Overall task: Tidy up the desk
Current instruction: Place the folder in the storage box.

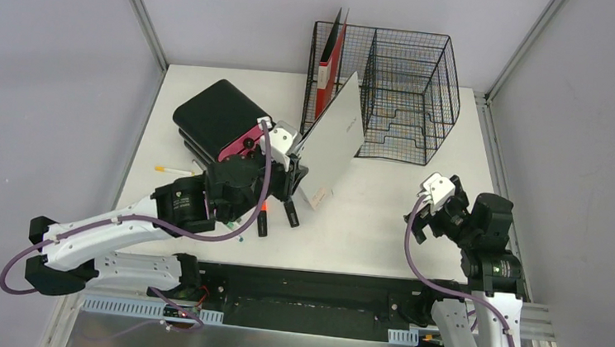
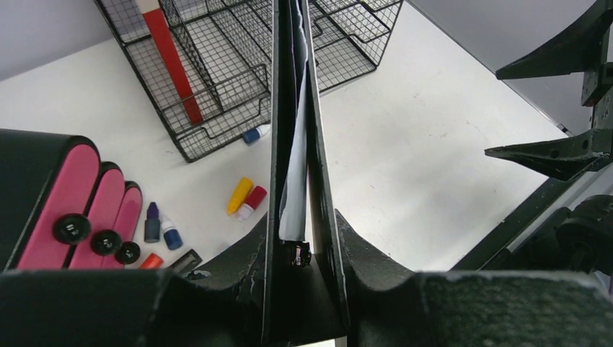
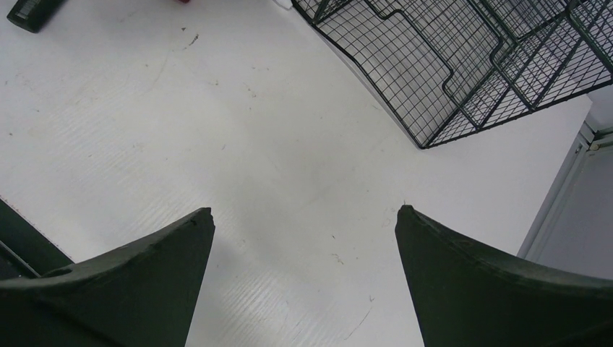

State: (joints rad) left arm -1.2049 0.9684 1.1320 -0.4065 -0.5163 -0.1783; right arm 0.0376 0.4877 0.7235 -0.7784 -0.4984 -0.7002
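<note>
Above the white desk (image 1: 375,220) my left gripper (image 1: 295,163) is shut on the side edge of a thin grey folder (image 1: 336,134). The folder is held tilted in the air just in front of the black wire rack (image 1: 402,90). In the left wrist view the folder (image 2: 293,108) runs straight up between my fingers (image 2: 361,253), its dark covers pinched around white sheets, and the left gripper (image 2: 300,217) clamps its edge. My right gripper (image 1: 431,225) hovers open over the bare right side of the desk (image 3: 289,130); nothing lies between the tips of the right gripper (image 3: 303,210).
A red folder (image 1: 329,67) stands in the rack's left slot. Black-and-pink binders (image 1: 221,121) lie stacked at the back left. Small coloured bottles (image 2: 240,194) and black markers (image 1: 291,214) are scattered near the left arm, and a white pen (image 1: 173,170) lies farther left.
</note>
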